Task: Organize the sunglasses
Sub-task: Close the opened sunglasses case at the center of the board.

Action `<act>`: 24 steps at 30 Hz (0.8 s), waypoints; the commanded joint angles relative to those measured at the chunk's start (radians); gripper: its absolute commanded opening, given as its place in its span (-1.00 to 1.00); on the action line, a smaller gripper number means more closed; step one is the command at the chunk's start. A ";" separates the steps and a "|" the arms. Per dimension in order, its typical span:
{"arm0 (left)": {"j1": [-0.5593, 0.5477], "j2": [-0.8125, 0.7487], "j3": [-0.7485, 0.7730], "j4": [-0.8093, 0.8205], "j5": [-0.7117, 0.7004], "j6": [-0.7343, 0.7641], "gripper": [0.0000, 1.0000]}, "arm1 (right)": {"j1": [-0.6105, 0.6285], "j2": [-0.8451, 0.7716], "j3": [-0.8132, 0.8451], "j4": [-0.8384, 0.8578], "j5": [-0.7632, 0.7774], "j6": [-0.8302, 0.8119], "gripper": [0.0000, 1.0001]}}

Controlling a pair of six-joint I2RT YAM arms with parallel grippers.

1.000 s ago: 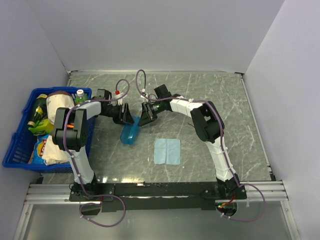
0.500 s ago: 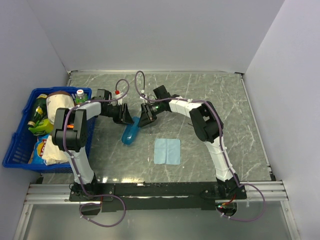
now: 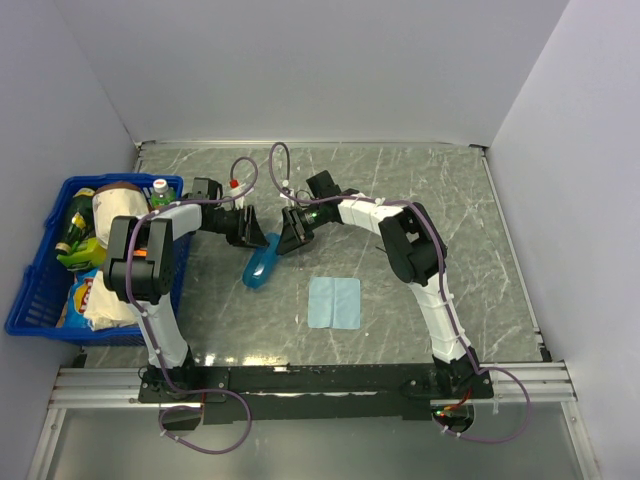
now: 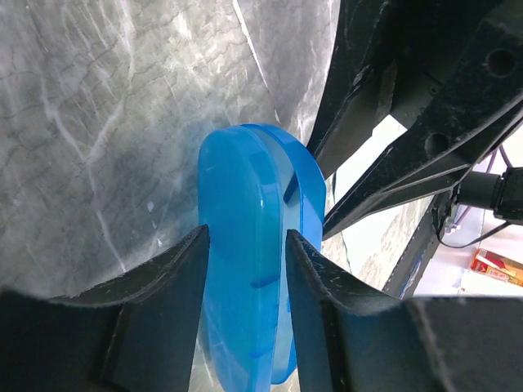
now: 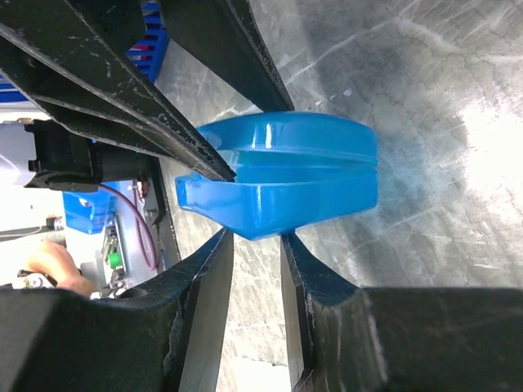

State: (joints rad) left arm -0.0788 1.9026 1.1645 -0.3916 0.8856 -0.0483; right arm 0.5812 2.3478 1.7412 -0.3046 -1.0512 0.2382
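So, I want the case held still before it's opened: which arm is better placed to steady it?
Left. The left end effector straddles the blue case, a finger against each side; the right end effector only meets the case's edge, jaws apart.

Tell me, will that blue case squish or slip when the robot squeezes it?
Probably no squish: the blue case shows no dent between the left tool fingers, so it seems stiff. It may be slippery, since its plastic looks smooth and glossy. The shell is see-through and looks thin, so it is likely light.
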 commanded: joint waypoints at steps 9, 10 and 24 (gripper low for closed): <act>0.033 -0.043 -0.006 -0.018 0.173 -0.002 -0.03 | 0.014 0.018 0.032 0.042 0.023 -0.011 -0.25; 0.033 -0.045 -0.006 -0.018 0.174 -0.001 -0.03 | 0.016 0.018 0.034 0.042 0.023 -0.010 -0.25; 0.004 -0.068 -0.006 -0.039 0.135 0.028 0.03 | 0.016 0.024 0.050 0.048 0.031 0.019 -0.25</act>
State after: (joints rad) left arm -0.0765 1.8969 1.1645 -0.3897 0.9001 -0.0261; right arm 0.5812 2.3478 1.7412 -0.3145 -1.0592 0.2501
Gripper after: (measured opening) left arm 0.513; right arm 0.374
